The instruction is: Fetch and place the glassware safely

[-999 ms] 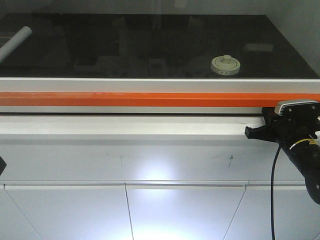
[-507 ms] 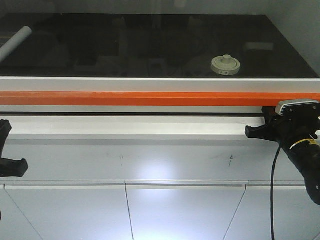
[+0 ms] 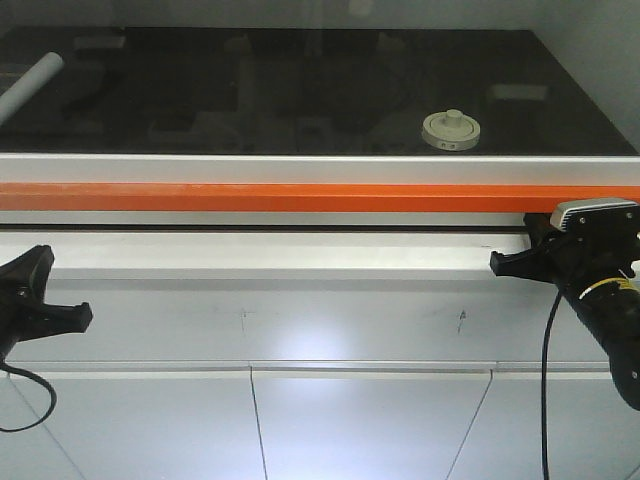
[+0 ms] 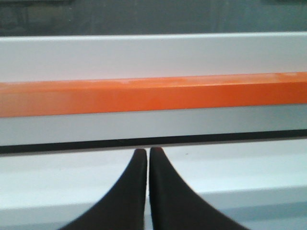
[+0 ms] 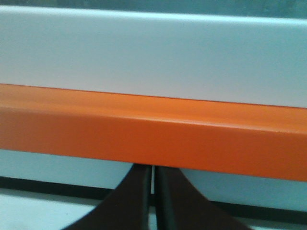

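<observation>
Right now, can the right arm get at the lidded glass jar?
Probably not. The jar seems to sit behind a glass panel whose orange bar is down almost to the white ledge, leaving only a thin slot. The right claw, shut, is outside below that bar.

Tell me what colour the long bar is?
The bar is bright orange, clearest in the right wrist view.
</observation>
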Motion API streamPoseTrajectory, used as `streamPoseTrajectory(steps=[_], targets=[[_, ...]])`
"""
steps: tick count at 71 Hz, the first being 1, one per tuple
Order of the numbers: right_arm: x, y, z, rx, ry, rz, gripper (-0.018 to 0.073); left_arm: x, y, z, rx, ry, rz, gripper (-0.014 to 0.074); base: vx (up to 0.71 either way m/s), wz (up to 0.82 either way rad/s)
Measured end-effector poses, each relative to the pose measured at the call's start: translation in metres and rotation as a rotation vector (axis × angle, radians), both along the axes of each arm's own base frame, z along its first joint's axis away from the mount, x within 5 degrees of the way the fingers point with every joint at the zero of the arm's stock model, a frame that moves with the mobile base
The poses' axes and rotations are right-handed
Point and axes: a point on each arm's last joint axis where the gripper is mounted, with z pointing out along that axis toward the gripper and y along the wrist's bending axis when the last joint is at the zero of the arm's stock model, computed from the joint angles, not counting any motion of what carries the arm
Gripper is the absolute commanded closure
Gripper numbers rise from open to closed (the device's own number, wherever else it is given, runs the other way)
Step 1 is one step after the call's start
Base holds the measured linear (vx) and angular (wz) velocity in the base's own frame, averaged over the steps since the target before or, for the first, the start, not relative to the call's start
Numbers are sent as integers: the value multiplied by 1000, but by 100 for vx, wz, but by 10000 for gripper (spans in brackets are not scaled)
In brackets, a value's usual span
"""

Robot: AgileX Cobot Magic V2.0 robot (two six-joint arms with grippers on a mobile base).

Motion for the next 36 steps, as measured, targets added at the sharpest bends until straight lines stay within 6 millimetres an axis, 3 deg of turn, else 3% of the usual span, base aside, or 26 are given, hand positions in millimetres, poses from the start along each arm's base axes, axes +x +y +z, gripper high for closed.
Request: streamPoseTrajectory(steps=[9, 36], targets=[[0, 0, 0, 0, 0, 0, 563, 11, 0, -7, 9, 19, 0, 603, 0, 0], [0, 0, 0, 0, 0, 0, 563, 51, 0, -5, 56, 56, 0, 603, 0, 0]])
